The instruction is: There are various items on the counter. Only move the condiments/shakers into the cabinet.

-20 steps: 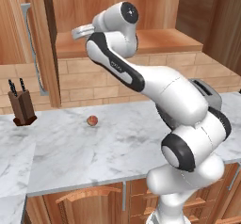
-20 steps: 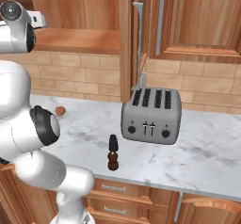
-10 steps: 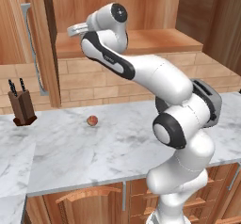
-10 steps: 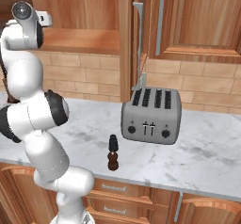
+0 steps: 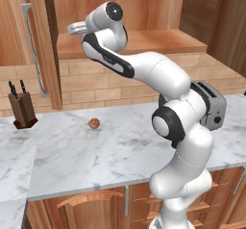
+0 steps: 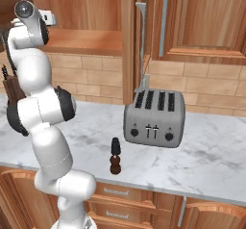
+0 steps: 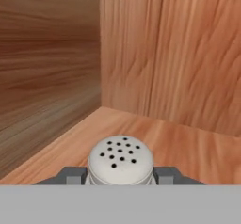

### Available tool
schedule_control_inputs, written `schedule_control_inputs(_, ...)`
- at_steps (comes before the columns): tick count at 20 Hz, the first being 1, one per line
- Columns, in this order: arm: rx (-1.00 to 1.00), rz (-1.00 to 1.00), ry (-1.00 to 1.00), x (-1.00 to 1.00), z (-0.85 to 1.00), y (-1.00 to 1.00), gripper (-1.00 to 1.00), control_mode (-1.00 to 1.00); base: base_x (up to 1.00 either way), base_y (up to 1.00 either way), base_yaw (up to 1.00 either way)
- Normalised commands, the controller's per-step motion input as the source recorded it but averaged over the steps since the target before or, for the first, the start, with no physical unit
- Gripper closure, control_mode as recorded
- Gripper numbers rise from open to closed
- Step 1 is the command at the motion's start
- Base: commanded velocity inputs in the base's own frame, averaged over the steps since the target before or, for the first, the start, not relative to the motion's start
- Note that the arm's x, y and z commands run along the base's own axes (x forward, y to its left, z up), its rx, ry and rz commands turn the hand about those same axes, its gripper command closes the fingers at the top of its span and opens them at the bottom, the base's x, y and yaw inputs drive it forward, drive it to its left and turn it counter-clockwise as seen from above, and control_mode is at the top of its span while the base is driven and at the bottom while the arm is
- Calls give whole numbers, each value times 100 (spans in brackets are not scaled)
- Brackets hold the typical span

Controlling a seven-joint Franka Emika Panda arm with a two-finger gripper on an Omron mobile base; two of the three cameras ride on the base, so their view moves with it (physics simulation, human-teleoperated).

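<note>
The claw [image 7: 120, 175] grips the light grey shaker [image 7: 120, 160] inside the cabinet [image 7: 141, 53]; the pepper mill [image 6: 115, 156] stands on the table [image 6: 202, 160] near the toaster [image 6: 154, 119].

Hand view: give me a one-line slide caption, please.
Hand holding the light grey shaker between its fingers, above the wooden shelf inside the cabinet corner.

Bare cabinet shelf [image 7: 155, 133] lies ahead of the pincer [image 7: 120, 175], hemmed by two wooden walls [image 7: 47, 68].

Even, soft rendered light; faint shadows, slightly blurry frames.
</note>
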Motion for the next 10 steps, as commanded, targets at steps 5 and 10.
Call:
schedule_control_inputs(5,0,-7,0,-1,-2,-10,-100,-100,0,0,0)
schedule_control_inputs(10,0,-2,0,-31,0,-25,-100,-100,0,0,0)
